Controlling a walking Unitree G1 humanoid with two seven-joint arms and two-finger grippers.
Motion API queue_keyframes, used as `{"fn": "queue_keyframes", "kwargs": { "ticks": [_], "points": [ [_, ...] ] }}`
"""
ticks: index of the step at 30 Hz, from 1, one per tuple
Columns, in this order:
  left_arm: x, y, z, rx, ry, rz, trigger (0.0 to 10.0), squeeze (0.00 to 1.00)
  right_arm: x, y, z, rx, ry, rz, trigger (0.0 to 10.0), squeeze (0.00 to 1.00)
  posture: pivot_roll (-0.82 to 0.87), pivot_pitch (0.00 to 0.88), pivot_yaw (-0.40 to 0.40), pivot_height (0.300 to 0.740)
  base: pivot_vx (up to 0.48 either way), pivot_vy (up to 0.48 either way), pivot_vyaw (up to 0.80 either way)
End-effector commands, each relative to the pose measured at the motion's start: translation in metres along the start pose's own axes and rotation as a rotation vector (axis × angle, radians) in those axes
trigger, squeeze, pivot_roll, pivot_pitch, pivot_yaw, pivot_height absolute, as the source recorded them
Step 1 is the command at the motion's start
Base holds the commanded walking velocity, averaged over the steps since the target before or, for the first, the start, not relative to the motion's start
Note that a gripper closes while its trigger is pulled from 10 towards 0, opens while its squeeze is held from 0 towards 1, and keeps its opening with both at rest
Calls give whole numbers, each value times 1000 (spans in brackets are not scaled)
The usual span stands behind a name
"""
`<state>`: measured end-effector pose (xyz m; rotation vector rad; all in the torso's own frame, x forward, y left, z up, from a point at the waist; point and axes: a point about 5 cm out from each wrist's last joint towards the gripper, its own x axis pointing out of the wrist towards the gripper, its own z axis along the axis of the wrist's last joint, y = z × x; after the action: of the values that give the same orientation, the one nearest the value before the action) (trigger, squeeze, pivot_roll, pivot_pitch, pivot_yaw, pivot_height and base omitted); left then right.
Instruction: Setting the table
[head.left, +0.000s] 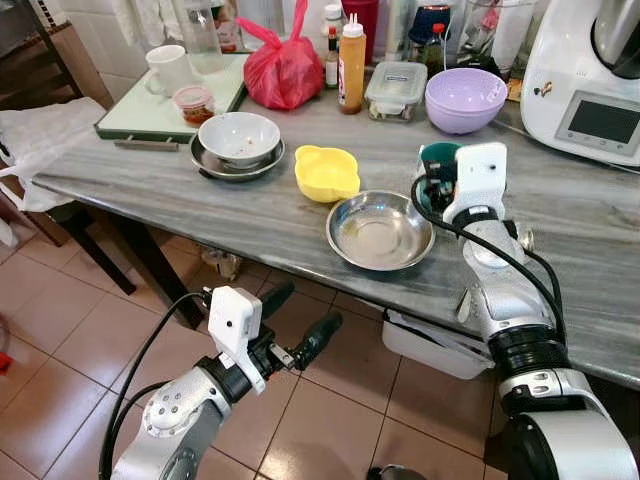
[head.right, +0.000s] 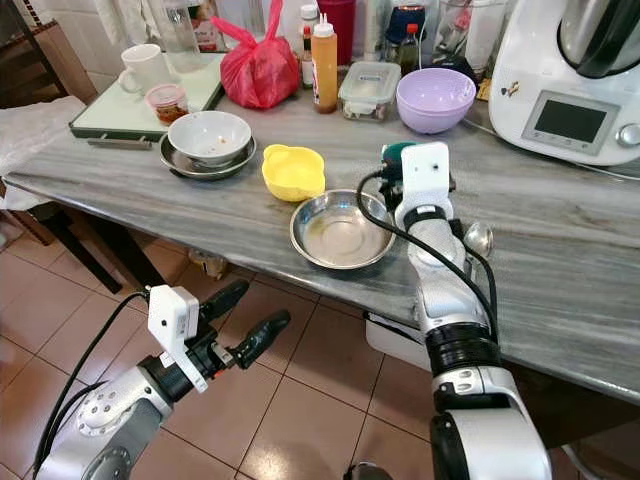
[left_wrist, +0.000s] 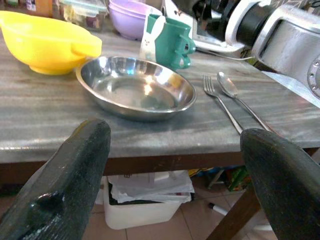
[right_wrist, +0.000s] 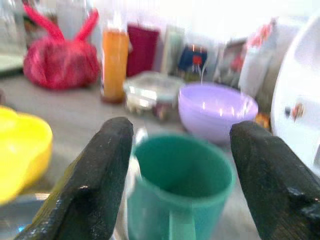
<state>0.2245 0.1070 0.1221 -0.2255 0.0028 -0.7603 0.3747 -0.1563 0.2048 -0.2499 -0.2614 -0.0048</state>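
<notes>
A steel plate (head.left: 380, 230) lies near the front edge of the grey marble table (head.left: 250, 215), with a yellow bowl (head.left: 327, 172) just behind it to the left. A fork (left_wrist: 222, 102) and a spoon (left_wrist: 230, 87) lie side by side to the plate's right. Behind the plate stands a green cup (right_wrist: 182, 180) with a handle. My right gripper (right_wrist: 181, 131) is open, its fingers above the cup, and I cannot tell whether it touches. My left gripper (head.left: 309, 306) is open and empty, low in front of the table edge, pointing at the plate.
Further back are a purple bowl (head.left: 465, 100), a red bag (head.left: 283, 70), an orange bottle (head.left: 351, 65), a white bowl on a steel plate (head.left: 239, 137), a tray (head.left: 150, 110) and a white kitchen machine (head.left: 590, 80). A white bin (head.left: 430, 345) sits under the table.
</notes>
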Motion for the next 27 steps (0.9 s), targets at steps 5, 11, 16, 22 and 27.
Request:
{"fn": "queue_keyframes", "kwargs": {
  "ticks": [5,11,16,22,27],
  "points": [
    [-4,9,3,7,-22,65,10000,0,-12,12,8,-70,-82,38,10000,1000,-104,77,55,740,0,0,0],
    [-7,26,9,69,-64,202,10000,0,-33,24,-1,-103,-86,86,10000,1000,-84,52,46,740,0,0,0],
    [-13,41,16,122,-132,403,10000,0,-49,35,-5,-151,-111,166,10000,1000,-69,36,38,740,0,0,0],
    [-19,50,12,99,-141,556,10000,0,-57,42,-9,-147,-96,205,10000,1000,-54,35,32,740,0,0,0],
    [-29,59,12,137,-152,680,10000,0,-63,47,-9,-135,-94,254,10000,1000,-37,29,23,740,0,0,0]
  ]
}}
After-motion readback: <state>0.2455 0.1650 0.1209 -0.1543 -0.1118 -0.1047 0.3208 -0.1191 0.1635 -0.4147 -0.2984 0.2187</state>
